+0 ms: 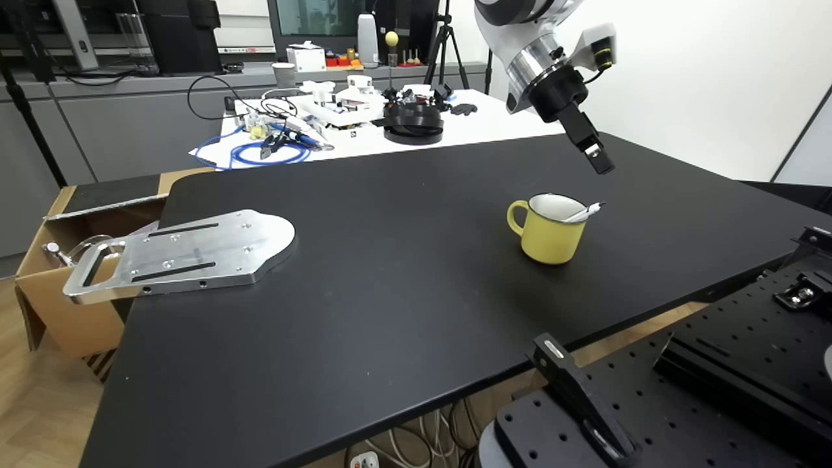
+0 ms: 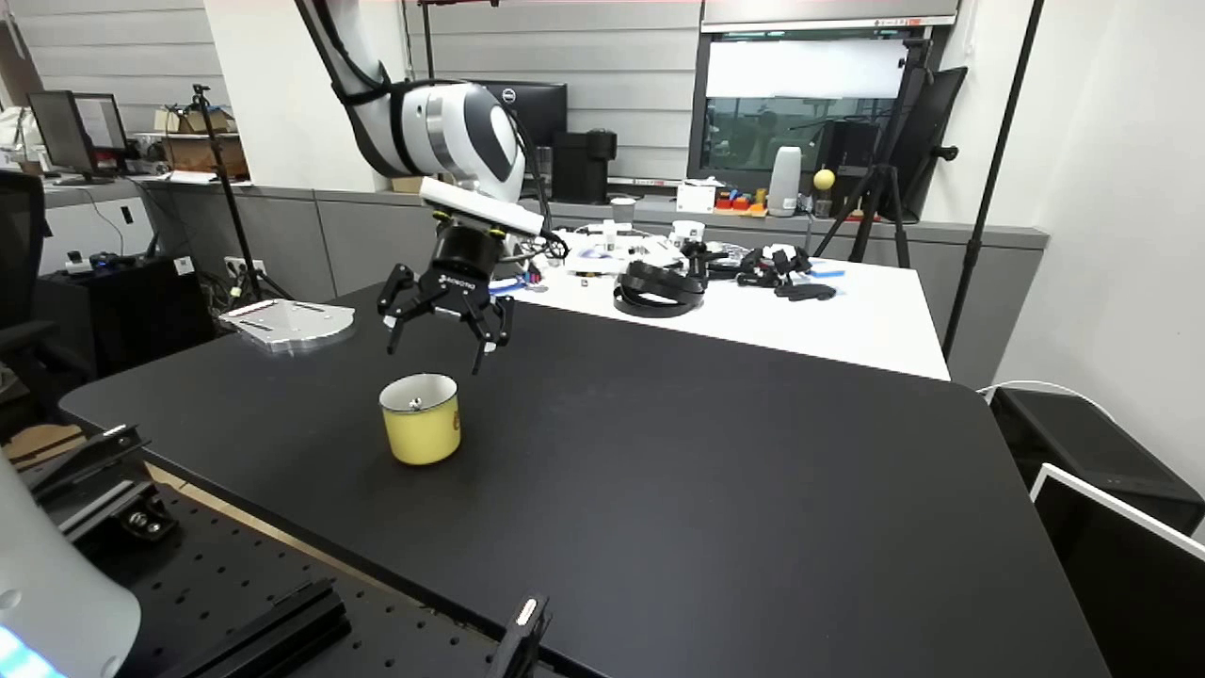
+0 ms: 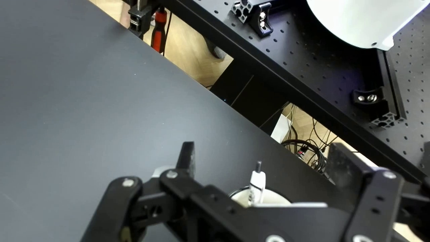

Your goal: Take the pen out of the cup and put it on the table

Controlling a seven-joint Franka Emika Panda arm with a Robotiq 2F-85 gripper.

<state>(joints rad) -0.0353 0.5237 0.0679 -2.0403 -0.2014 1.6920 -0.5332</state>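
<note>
Two fingers (image 3: pixel 185 160) spread wide; gripper (image 2: pixel 434 359) hangs apart from cup (image 2: pixel 424 435), pen (image 1: pixel 585 213).

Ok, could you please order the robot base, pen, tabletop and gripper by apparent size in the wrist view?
Largest to smallest:
black tabletop
gripper, close to the camera
white robot base
white pen

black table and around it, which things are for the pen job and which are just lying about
For the job:
pen, leaning in the yellow cup
black table
gripper, open

Lying about:
metal plate
cardboard box
black round thing on the white table
</note>
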